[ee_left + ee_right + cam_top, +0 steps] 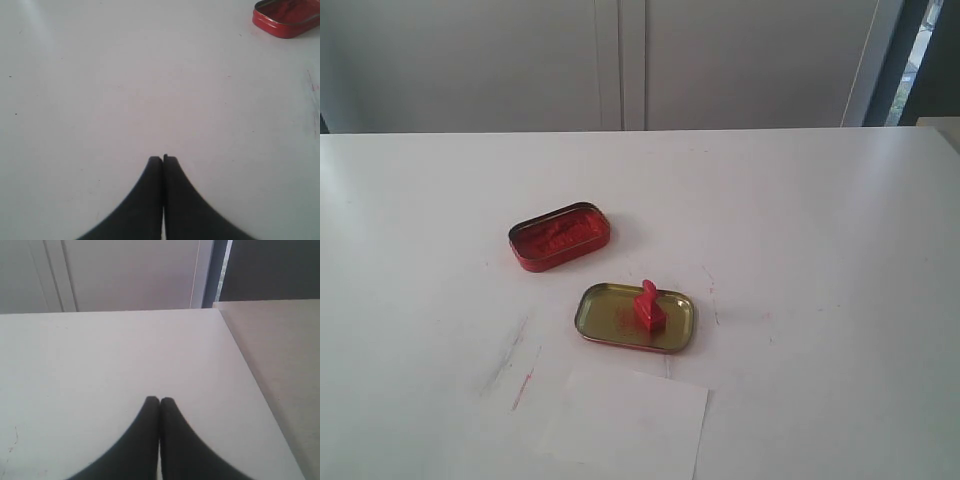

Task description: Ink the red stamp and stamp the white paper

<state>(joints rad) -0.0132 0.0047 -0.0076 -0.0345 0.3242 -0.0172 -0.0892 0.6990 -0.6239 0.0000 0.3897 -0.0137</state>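
– Both pincers are shut flat with nothing held. The left pincer [163, 159] is seen with its jaws pressed together over the bare table [820, 250]. The right pincer [159, 400] is the same, with a table corner and cabinet doors ahead of it. Neither 1 is caught in the exterior view. So where's the red stamp [648, 305] supposed to be reached from?

– It's parked on the gold lid [602, 312], about mid-table, block base down, with the handle sticking up and leaning a bit. The lid is placed between the red tin [555, 260] of ink paste, further back and to the left, and the white paper [625, 415] at the near edge. None of the 3 is seen touching another.

– Which arm is closer, then?

– Can't really be called. The stamp isn't picked up by either wrist camera. Only part of the red tin [285, 25] is caught in the left wrist view, well ahead of the jaws and off to 1 side, and nothing of the task is shown in the right 1. So the left arm is probably favoured, but that's a guess. The jaws would need to be opened first, then closed across the narrow handle, since the base looks too low to be gripped cleanly.
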